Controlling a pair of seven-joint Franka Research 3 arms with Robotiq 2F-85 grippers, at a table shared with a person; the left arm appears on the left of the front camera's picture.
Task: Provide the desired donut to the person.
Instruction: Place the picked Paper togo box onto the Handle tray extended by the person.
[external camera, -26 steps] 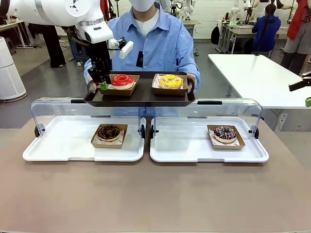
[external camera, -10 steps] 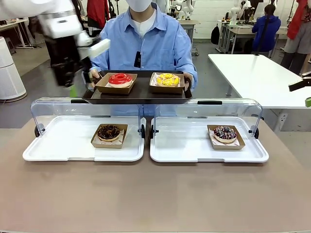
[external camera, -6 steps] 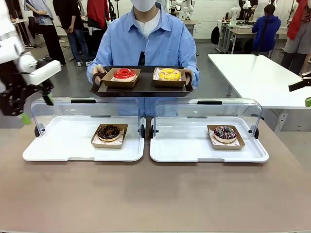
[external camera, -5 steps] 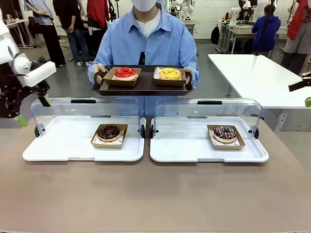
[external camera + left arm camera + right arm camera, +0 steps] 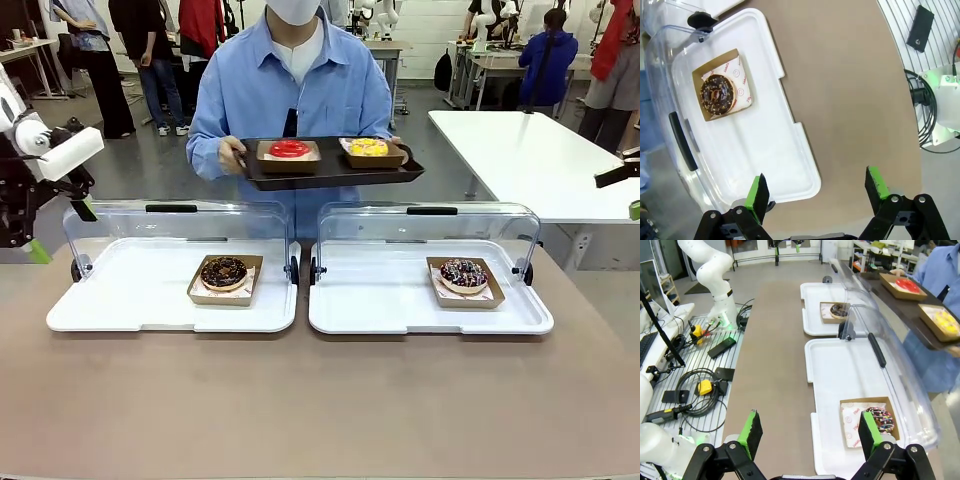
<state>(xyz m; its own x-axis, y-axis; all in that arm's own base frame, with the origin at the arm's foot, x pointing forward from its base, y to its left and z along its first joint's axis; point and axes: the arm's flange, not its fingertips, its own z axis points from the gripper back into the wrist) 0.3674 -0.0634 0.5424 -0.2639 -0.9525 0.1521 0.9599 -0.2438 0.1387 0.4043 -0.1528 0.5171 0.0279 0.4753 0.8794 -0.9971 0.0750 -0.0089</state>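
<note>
The person (image 5: 290,85) stands at the far side holding a black serving tray (image 5: 330,177). On it sit a red-glazed donut (image 5: 290,149) and a yellow donut (image 5: 368,147), each in a cardboard box. My left gripper (image 5: 62,230) hangs open and empty at the far left, apart from the tray. In the left wrist view the left gripper (image 5: 817,187) hovers over the table edge of a white tray (image 5: 770,150). My right gripper (image 5: 809,432) is open and empty, high above the table's right end. The red donut (image 5: 905,285) and yellow donut (image 5: 940,320) show at the right wrist view's upper right.
Two white trays with raised clear lids lie side by side on the brown table. The left tray (image 5: 120,300) holds a chocolate donut (image 5: 224,271); the right tray (image 5: 380,305) holds a dark sprinkled donut (image 5: 463,274). A white table (image 5: 530,150) stands at the back right.
My left arm has pulled back from the serving tray to the far left. The person has shifted the tray with both donuts to the right and slightly away.
</note>
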